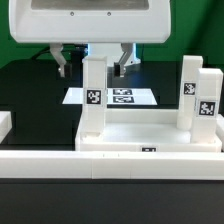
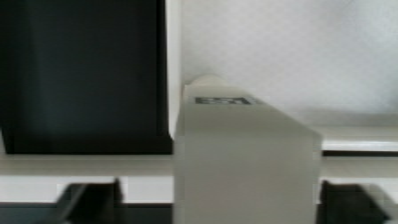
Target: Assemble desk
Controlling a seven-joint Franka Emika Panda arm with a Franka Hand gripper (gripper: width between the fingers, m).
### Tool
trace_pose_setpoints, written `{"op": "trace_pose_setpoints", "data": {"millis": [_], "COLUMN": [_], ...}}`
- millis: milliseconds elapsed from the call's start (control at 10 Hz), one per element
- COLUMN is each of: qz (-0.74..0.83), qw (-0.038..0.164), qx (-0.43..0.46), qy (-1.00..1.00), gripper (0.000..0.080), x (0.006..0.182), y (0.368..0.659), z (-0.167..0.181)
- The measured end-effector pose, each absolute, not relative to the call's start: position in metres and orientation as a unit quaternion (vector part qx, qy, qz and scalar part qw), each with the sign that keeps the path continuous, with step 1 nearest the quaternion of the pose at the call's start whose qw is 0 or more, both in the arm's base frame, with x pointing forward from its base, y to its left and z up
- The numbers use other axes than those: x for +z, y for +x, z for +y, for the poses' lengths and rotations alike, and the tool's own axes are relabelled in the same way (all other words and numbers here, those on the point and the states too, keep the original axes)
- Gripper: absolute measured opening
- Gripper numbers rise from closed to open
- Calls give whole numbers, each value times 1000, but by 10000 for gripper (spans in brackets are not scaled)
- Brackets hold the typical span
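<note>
A white square-section leg (image 2: pixel 246 160) fills the middle of the wrist view, seen end-on and blurred; a small dark tag (image 2: pixel 221 102) sits at its far end; behind it spreads the pale desk top (image 2: pixel 285 45); black table (image 2: pixel 80 70) shows alongside.

one black table (image 1: pixel 30 85), bare at the exterior view's left. one marker board (image 1: pixel 128 97), thin, flat, white, lying on the table toward the back, several black-and-white tags on it, partly hidden. one long plain white rail (image 1: pixel 50 162) across the front, near edge of the table.
</note>
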State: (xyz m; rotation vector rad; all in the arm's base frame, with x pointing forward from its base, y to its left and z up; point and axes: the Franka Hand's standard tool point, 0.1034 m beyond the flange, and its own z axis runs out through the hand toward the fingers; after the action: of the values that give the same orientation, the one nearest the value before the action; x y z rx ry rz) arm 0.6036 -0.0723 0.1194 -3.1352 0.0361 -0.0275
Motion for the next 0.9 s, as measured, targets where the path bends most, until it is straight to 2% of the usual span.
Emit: {"op": "trace_pose_setpoints", "data": {"millis": [100, 200, 300, 600, 900], "qz": [12, 12, 15, 31, 202], "qw": [3, 3, 3, 4, 12], "qx": [-9, -9, -9, -9, -11], "qy": [-1000, -1000, -1000, -999, -979], "gripper": [393, 393, 288, 288, 288], "x": [119, 119, 119, 119, 119], "y": [604, 604, 604, 604, 603], "z": [-72, -72, -72, -72, -71]}}
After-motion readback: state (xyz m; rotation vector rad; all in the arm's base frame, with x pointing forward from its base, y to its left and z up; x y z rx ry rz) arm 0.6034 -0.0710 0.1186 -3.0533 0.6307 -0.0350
